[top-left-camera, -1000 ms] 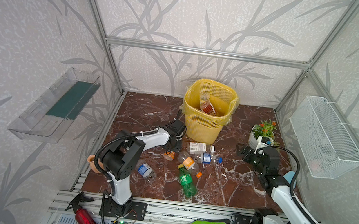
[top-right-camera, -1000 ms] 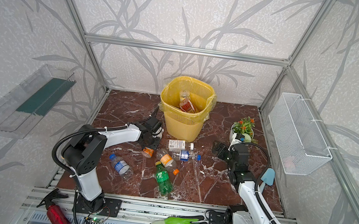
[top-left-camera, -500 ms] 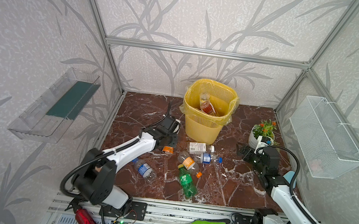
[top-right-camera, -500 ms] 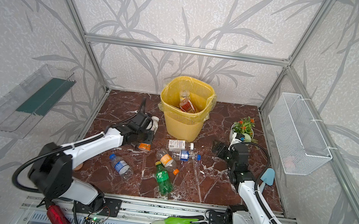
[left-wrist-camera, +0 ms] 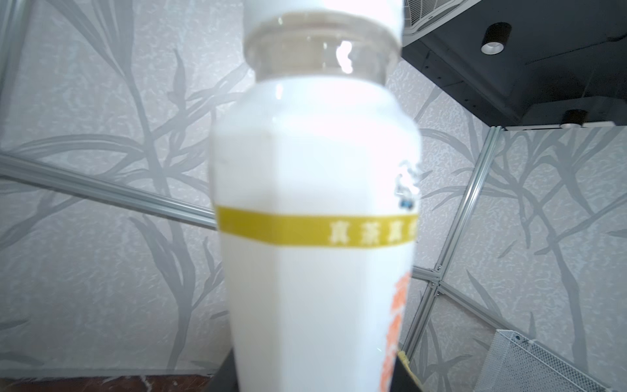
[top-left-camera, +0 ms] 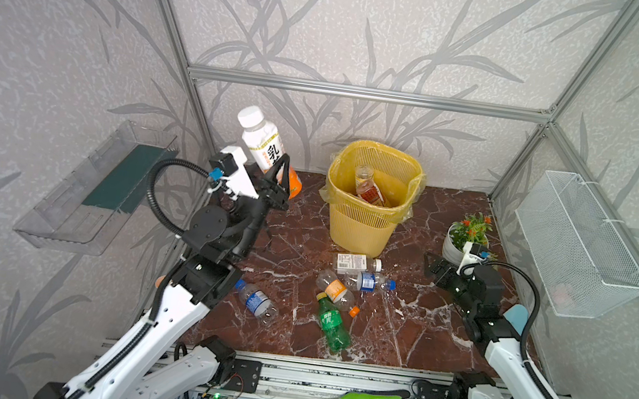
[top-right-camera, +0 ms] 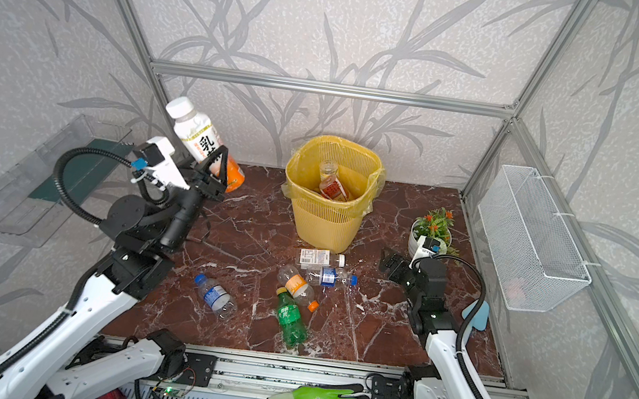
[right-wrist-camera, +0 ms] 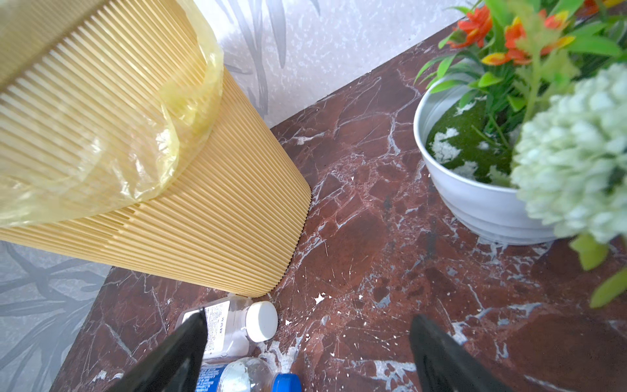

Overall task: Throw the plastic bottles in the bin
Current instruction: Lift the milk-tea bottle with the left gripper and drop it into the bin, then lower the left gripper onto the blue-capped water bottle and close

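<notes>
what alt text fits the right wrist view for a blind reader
The open black right gripper hovers over red-brown marble floor, facing a tall yellow slatted plastic bin with a bag liner. A clear white-capped plastic bottle lies at its base beside a blue-capped bottle; a white flower pot stands nearby.

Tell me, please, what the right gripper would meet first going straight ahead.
Probably the bin, low on its wall; the right gripper might touch the marble floor first, since depth is unclear.
</notes>
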